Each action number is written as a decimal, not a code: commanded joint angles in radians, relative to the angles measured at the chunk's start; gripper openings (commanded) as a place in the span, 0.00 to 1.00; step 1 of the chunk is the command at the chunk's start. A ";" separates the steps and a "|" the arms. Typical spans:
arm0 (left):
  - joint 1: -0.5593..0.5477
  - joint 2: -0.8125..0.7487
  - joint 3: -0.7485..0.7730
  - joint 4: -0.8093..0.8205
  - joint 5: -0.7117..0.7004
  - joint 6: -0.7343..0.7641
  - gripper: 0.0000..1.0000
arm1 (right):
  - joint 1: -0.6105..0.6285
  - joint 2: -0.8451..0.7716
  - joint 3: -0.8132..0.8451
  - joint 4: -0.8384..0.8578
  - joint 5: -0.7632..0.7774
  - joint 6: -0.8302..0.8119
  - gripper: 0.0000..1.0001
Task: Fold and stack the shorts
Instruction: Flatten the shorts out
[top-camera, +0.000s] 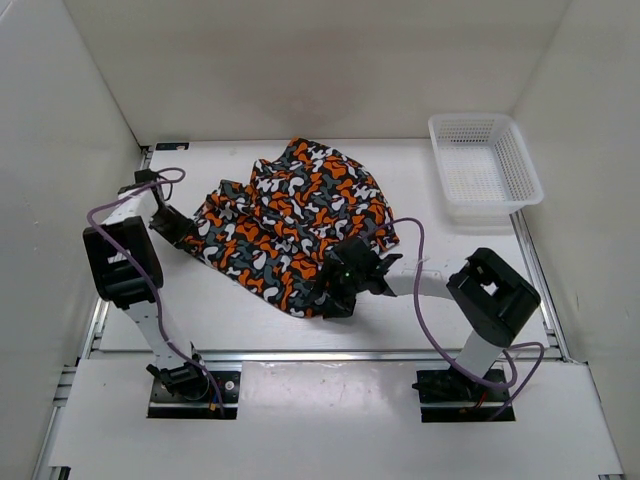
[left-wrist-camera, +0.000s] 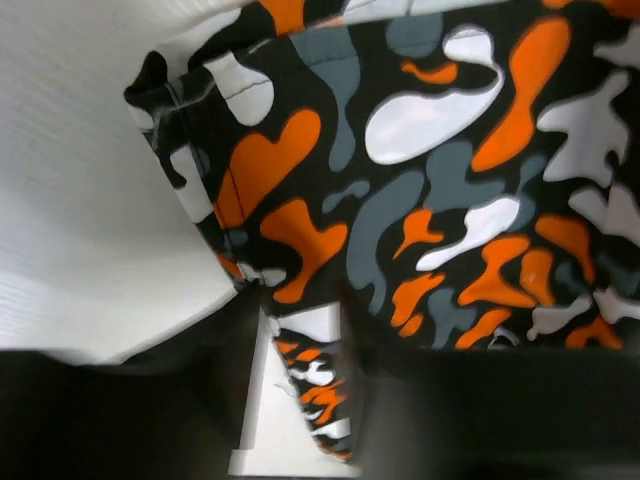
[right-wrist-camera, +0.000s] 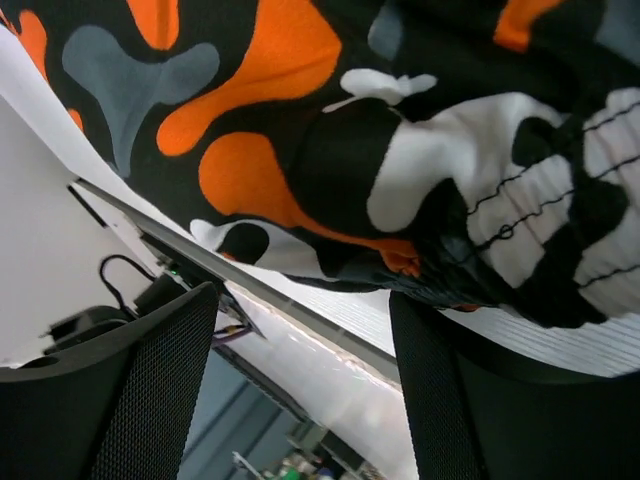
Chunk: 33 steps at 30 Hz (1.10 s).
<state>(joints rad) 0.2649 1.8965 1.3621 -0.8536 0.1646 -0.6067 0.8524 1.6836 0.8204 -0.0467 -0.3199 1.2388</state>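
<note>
The shorts (top-camera: 295, 215), printed in orange, black, grey and white blotches, lie bunched in a heap mid-table. My left gripper (top-camera: 188, 233) sits at the heap's left edge. In the left wrist view its jaws (left-wrist-camera: 297, 312) stand partly apart, with a fold of the shorts (left-wrist-camera: 315, 385) against the right finger and bare white table beside it. My right gripper (top-camera: 336, 293) is at the heap's near edge. Its mesh-faced fingers (right-wrist-camera: 160, 380) stand wide apart, and the shorts' hem (right-wrist-camera: 420, 250) hangs just above the right finger, nothing clamped between them.
A white mesh basket (top-camera: 485, 165) stands at the back right corner of the table (top-camera: 240, 315). White walls close in the left, back and right. A purple cable (top-camera: 425, 300) loops beside the right arm.
</note>
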 joint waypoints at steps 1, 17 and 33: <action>0.002 0.021 0.048 0.011 -0.008 0.018 0.37 | -0.013 0.016 -0.020 0.035 0.057 0.065 0.70; -0.009 -0.195 -0.178 0.011 0.087 0.073 0.10 | -0.315 -0.234 -0.151 -0.419 0.352 -0.104 0.00; -0.023 -0.369 -0.353 -0.020 0.081 0.101 1.00 | -0.337 -0.719 -0.263 -0.437 0.279 -0.032 0.71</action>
<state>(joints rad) 0.2478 1.4750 0.9886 -0.8970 0.2504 -0.5129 0.5182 0.9783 0.6434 -0.5358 0.0750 1.1309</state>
